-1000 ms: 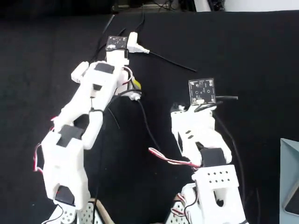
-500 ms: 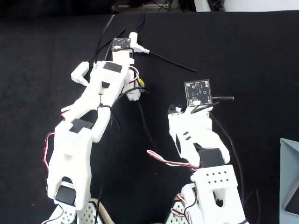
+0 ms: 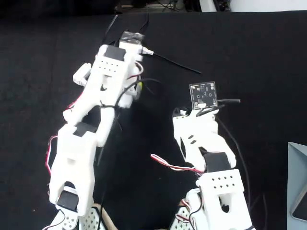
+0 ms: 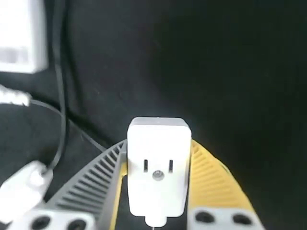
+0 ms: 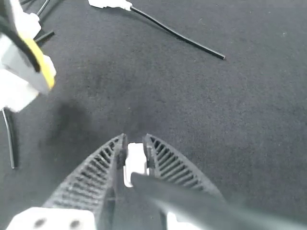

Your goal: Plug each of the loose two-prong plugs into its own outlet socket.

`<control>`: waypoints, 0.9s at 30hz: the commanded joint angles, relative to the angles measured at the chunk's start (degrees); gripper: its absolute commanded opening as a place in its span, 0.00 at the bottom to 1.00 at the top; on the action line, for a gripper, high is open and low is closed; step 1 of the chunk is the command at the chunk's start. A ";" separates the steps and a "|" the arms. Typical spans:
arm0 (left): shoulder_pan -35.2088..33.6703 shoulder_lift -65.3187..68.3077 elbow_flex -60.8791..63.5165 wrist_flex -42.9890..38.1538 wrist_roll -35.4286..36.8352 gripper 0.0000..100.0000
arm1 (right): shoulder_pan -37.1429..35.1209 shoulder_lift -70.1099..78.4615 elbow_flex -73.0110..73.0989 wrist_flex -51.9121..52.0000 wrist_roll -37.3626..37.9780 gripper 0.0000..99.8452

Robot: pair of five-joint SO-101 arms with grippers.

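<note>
Left gripper [image 4: 158,143]: grey and yellow ribbed fingers clamped on a white plastic slotted outlet socket [image 4: 158,167], a little left of the tabletop's centre. Right gripper [image 5: 135,140]: dark fingers narrowly pinching a small white black-corded plug [image 5: 135,163], mid-tabletop. The socket lies to its left.

White parts on black.
Black tabletop [image 3: 268,57]; white outlet socket [image 4: 158,165]; left tool [image 4: 158,143] with one ribbed grey finger [image 4: 91,184], one yellow; right tool [image 5: 135,141] ribbed dark grey; white plug [image 5: 135,160] on a black cord [image 5: 201,203].

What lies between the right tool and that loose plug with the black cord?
Bare black cloth, in the right wrist view, separates the right tool, shut on a white plug, from the loose plug.
</note>
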 commanded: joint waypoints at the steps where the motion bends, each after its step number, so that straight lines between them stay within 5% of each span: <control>1: 3.30 -2.02 -6.02 7.38 -5.01 0.03 | -0.53 -1.19 -0.48 -0.09 0.62 0.01; 9: 5.05 -22.68 9.36 7.38 -6.68 0.03 | -0.53 -1.01 -0.31 -0.09 0.62 0.01; 16: 4.70 -45.54 35.38 6.07 -13.10 0.03 | -0.53 -1.10 -0.31 0.00 0.62 0.01; 27: 7.87 -71.82 91.21 -25.67 -20.48 0.03 | -0.53 -0.84 -0.22 0.00 0.62 0.01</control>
